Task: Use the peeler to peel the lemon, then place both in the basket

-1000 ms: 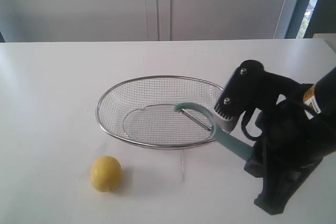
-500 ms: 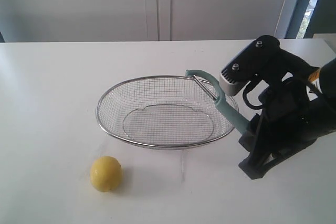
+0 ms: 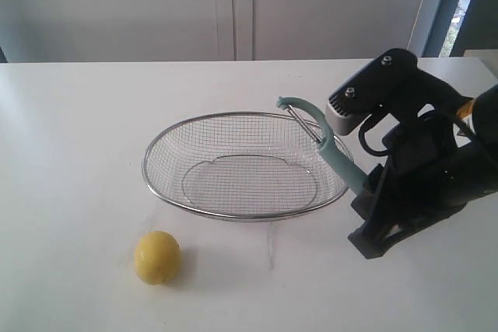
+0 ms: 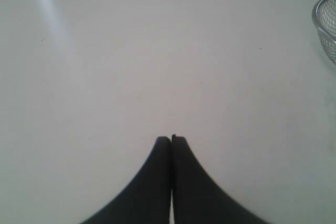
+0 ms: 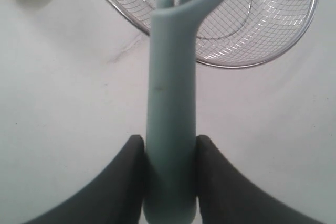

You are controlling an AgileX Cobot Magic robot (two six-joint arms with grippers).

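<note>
The yellow lemon (image 3: 156,256) lies on the white table in front of the basket's left end. The oval wire-mesh basket (image 3: 233,216) stands mid-table with nothing in it. My right gripper (image 3: 359,190) (image 5: 170,141) is shut on the handle of the teal peeler (image 3: 333,155) (image 5: 171,82). The peeler is held tilted, its loop head and blade up over the basket's right rim (image 5: 310,17). My left gripper (image 4: 171,139) is shut on nothing, over bare table. It does not show in the exterior view.
The white table (image 3: 78,114) stretches to a pale wall behind. A piece of the basket's rim (image 4: 321,24) shows at the edge of the left wrist view. The right arm's black body (image 3: 436,169) stands right of the basket.
My right gripper has drawn the peeler back to the right. Its head moved from over the basket's middle to above the right rim. The lemon and basket have not moved.
</note>
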